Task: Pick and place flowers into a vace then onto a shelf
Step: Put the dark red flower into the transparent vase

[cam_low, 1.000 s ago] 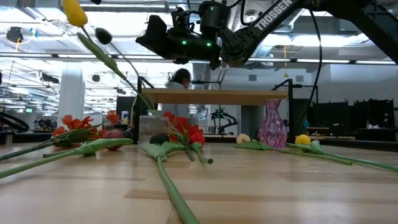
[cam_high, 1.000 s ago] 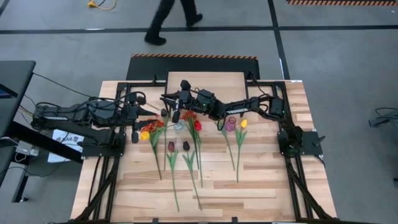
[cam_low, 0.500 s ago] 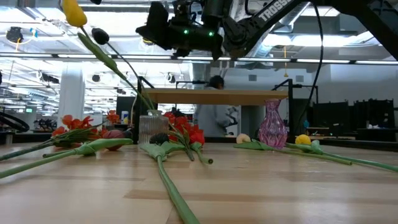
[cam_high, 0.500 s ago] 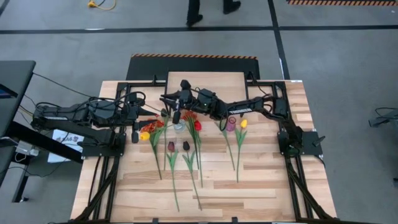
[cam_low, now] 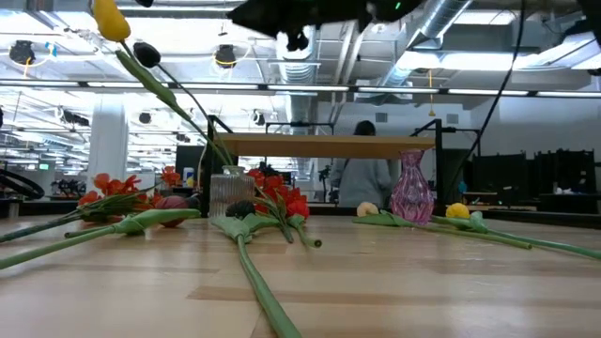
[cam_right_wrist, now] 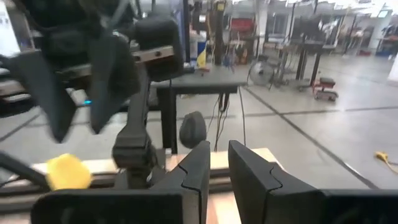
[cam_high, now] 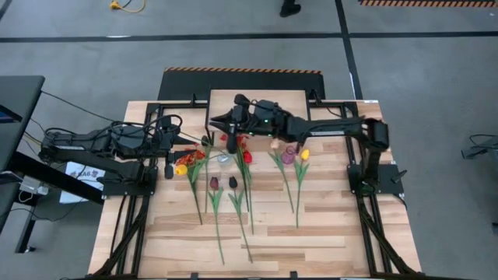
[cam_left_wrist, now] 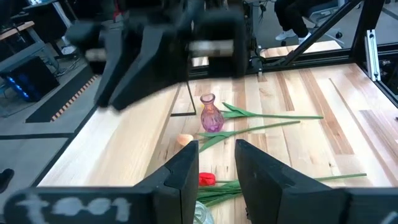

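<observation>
**Right gripper raised above the shelf's near-left corner – flowers mostly on the table.**

The right gripper hangs high, its fingers parted by a narrow gap with nothing between them. The left gripper waits by the clear glass vase, its fingers slightly apart. Most of the flowers lie flat on the table in front of the shelf – a yellow tulip stands up at the left. A purple vase stands on the right.

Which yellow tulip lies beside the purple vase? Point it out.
The yellow tulip with its head just right of the purple vase; the other yellow tulip sits far off to the left.
</observation>
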Controlling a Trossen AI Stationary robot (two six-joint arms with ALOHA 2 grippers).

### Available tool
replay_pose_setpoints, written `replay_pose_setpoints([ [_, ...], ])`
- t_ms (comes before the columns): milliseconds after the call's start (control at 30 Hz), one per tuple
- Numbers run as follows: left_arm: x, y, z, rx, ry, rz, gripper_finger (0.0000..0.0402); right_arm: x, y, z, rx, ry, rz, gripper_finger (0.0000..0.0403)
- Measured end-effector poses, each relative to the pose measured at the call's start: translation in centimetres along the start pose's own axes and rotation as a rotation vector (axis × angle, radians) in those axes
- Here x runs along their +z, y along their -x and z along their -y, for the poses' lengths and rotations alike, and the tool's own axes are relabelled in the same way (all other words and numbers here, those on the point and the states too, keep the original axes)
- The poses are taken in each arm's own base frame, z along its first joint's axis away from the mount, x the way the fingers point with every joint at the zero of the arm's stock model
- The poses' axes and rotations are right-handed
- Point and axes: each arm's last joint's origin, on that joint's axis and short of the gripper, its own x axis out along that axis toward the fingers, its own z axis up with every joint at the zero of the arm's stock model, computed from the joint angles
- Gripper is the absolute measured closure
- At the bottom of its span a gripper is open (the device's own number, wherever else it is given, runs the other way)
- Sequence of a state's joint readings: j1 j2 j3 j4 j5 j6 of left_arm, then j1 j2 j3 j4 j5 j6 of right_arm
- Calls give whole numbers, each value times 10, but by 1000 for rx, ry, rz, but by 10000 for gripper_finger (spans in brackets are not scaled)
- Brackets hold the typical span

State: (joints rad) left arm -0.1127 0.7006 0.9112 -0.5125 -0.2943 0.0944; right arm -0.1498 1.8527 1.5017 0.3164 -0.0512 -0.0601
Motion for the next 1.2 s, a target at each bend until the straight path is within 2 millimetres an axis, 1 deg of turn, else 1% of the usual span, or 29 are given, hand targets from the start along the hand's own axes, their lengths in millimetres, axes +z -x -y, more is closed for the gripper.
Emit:
replay_pose_setpoints([
  [133,0,0,0,0,0,1,305,18,20,-5,17,-2,-68,351],
  [300,0,0,0,1,2,2,305,32,46,-11,30,-6,-196,351],
  [433,0,0,0,1,2,3,305,36,66,-15,2,-6,-317,351],
  [700,0,0,0,1,-20,4,305,38,106,-30,-60,46,-562,351],
  [833,1,0,0,2,-19,12,305,40,124,-31,-89,72,-649,351],
  [967,1,0,0,2,-21,12,305,43,134,-29,-91,80,-671,351],
  [1067,1,0,0,2,-20,13,305,43,142,-29,-81,101,-637,351],
  [1200,4,0,0,4,11,37,305,30,157,-29,-69,112,-613,351],
])
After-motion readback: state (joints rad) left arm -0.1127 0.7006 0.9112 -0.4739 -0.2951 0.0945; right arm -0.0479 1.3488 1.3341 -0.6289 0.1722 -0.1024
